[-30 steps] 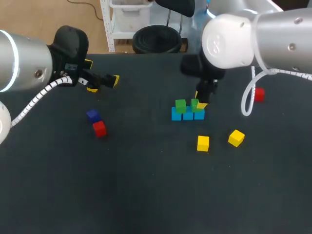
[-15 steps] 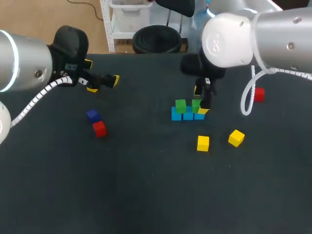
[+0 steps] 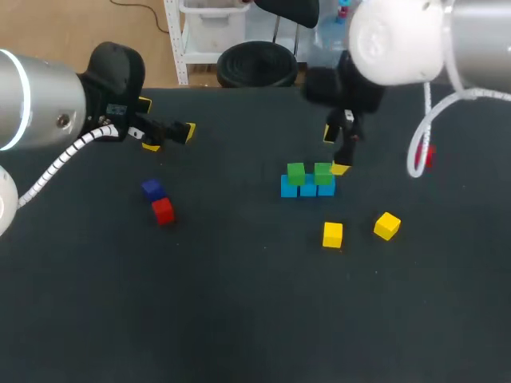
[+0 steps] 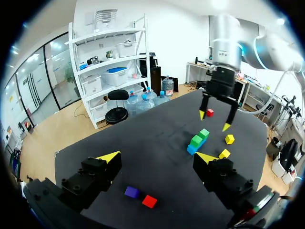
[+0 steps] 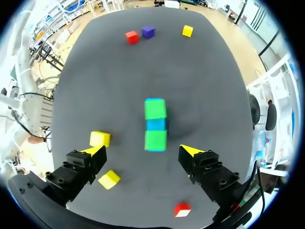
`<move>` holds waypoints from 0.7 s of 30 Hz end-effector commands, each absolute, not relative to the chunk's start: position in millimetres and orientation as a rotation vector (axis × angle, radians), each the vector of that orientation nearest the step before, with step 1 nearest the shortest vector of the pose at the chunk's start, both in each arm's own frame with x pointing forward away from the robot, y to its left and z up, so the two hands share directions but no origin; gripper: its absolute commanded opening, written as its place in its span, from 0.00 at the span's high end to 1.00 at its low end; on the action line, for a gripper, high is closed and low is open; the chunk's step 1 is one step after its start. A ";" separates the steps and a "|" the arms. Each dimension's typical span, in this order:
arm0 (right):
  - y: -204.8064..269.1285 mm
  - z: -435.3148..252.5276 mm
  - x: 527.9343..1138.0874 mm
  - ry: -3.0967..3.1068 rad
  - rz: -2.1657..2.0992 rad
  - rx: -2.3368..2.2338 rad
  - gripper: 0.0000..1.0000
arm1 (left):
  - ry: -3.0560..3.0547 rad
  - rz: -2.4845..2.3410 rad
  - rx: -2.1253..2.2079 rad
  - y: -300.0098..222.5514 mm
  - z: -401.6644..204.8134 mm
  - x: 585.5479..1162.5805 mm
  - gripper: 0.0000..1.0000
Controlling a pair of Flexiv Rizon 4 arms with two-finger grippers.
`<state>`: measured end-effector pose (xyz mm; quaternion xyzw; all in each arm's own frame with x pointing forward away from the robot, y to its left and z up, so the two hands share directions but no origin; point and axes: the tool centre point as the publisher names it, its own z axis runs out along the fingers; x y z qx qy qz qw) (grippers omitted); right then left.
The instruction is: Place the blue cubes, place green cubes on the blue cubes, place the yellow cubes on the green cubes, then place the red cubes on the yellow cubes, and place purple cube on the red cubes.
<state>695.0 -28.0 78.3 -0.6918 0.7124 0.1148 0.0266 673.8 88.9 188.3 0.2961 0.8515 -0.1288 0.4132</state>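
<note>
Three blue cubes [image 3: 307, 190] lie in a row mid-table. A green cube [image 3: 295, 173] rests on the left end and another green cube [image 3: 323, 172] on the right end. In the right wrist view those two green cubes [image 5: 156, 140] sit ahead of my right gripper [image 5: 142, 150], which hangs open and empty. My right gripper [image 3: 337, 152] is just behind the row. Two yellow cubes [image 3: 332, 234] [image 3: 386, 225] lie in front. A red cube [image 3: 163, 211] and a purple cube [image 3: 152, 189] lie left, another red cube [image 3: 427, 155] right. My left gripper [image 3: 169, 139] is open at the far left.
The left wrist view shows my left gripper [image 4: 157, 157] held high, with the purple cube [image 4: 131, 192] and red cube [image 4: 149, 201] below it and my right gripper [image 4: 214, 120] far ahead behind the stack. A white cable [image 3: 415, 152] loops beside the right red cube.
My right gripper opened, let go of the green cube on the right blue cube, and rose up and back from the stack. The left arm stayed still.
</note>
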 end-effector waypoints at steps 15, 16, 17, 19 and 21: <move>-46.6 84.1 571.7 2.195 0.287 -2.120 0.00 | 2.139 -0.324 0.742 88.5 187.5 674.1 0.00; -44.7 81.3 566.1 2.201 0.291 -2.116 0.00 | 2.139 -0.324 0.742 88.5 187.5 674.1 0.00; -43.1 78.6 561.4 2.209 0.289 -2.111 0.00 | 2.139 -0.324 0.742 88.5 187.5 674.1 0.00; -38.6 70.7 551.3 2.207 0.296 -2.107 0.00 | 2.139 -0.324 0.742 88.5 187.5 674.1 0.00; -35.9 58.5 543.7 2.211 0.312 -2.102 0.00 | 2.139 -0.324 0.742 88.5 187.5 674.1 0.00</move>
